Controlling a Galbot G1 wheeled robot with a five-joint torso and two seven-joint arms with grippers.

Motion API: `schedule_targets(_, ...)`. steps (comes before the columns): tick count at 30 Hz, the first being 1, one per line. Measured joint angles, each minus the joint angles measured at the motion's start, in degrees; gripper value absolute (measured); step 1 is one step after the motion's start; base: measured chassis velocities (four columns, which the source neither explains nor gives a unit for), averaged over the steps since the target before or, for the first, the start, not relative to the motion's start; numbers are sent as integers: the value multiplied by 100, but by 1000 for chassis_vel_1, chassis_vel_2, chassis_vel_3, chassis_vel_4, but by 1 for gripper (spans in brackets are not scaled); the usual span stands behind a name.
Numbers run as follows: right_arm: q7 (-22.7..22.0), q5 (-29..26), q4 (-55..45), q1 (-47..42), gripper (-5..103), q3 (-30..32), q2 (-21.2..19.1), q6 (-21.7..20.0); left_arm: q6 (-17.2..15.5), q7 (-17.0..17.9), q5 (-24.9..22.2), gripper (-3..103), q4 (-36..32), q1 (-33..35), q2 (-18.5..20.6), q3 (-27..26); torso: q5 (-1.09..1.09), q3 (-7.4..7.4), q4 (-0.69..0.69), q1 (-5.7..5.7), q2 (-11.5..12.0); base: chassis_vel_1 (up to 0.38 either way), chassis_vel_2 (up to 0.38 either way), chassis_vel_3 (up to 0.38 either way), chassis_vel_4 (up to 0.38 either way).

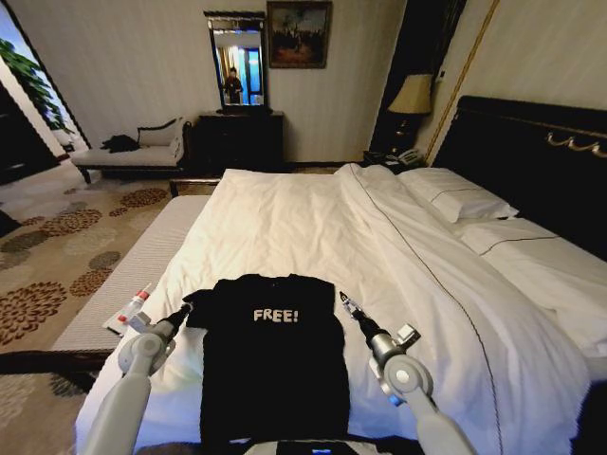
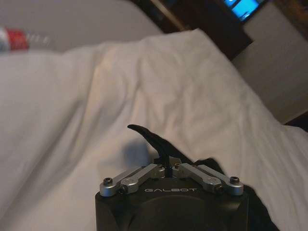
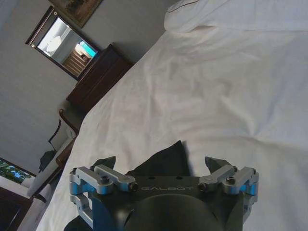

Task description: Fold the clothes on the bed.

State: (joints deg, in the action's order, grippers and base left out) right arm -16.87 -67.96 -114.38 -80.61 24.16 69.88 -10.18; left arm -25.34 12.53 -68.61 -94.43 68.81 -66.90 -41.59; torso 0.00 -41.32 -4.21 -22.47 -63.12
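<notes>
**Black tee flat on the bed, one gripper at each sleeve**

Big white bed (image 1: pixel 379 227) filling most of the head view, dark headboard (image 1: pixel 531 142) off at 2 o'clock. Black "FREE!" T-shirt (image 1: pixel 270 351) spread flat at 6 o'clock, near the foot edge. Left gripper (image 1: pixel 184 310) at 8 o'clock, right at the shirt's left sleeve, fingers pinched together with black fabric poking out between them. Right gripper (image 3: pixel 161 166) at 5 o'clock, jaws spread wide, straddling the right sleeve tip.
</notes>
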Motion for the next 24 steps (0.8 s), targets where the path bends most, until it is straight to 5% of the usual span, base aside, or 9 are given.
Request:
schedule_targets(6, -7, 3, 18, 0, 100, 1, 4, 0, 287, -261, 703, 1, -667, 222, 201, 340, 0, 0, 2, 0, 0, 0, 0, 0, 0)
schedule_targets(13, -28, 19, 21, -8, 100, -3, 10, 0, 501, -414, 1654, 1, -1413, 236, 525, 1412, 1, 0, 0, 0, 0, 0, 0, 0, 0)
schedule_targets(24, -42, 20, 8, -31, 100, 41, 6, 0, 490, -323, 2095, -2, -1161, 189, 663, 2173, -1, 0, 1, -1, 0, 0, 0, 0, 0)
